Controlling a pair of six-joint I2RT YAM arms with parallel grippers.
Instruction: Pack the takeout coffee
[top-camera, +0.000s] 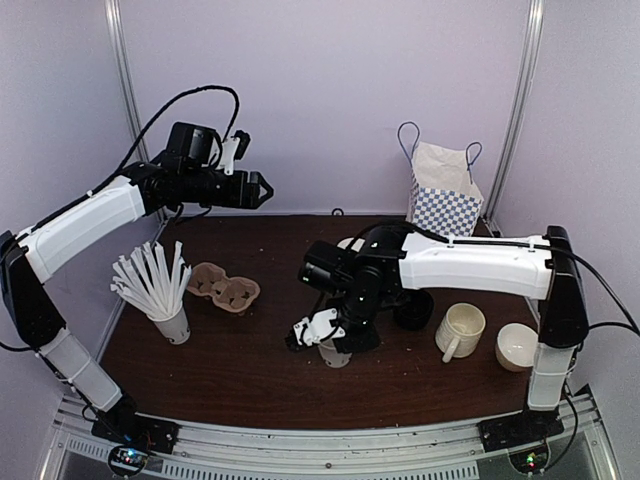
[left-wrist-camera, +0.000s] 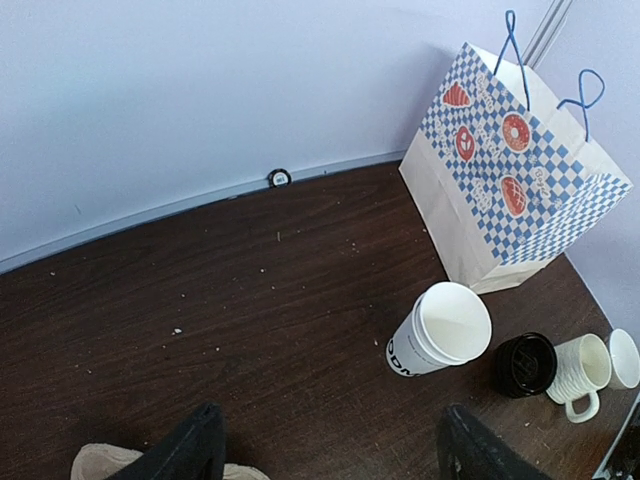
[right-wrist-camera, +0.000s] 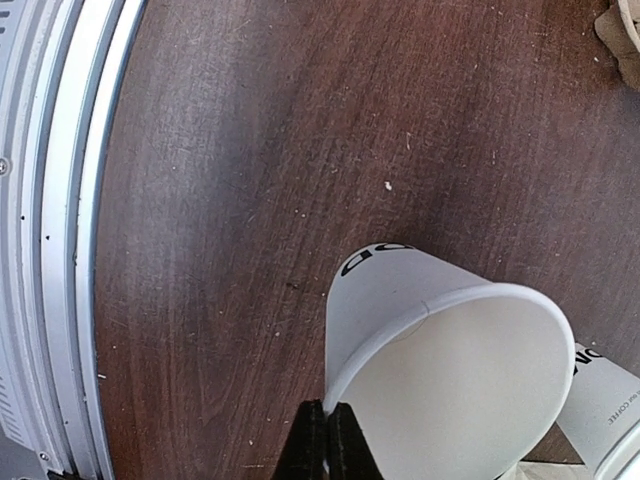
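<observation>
- Found the right gripper (right-wrist-camera: 325, 440) pinched tight on the near rim of a lidless MOO cup (right-wrist-camera: 450, 370) at the table's (top-camera: 220, 370) front middle.
- Read that cup as mouth up, long axis near upright; could not tell whether its base touched the wood.
- Placed the cardboard carrier (top-camera: 225, 287) to the cup's left, apart; the checked bag (top-camera: 445, 195) far back right.
- Found the left gripper (top-camera: 264, 190) spread wide, grasping nothing, high over the back left.
- Judged a leftward carry by the right arm likeliest.
</observation>
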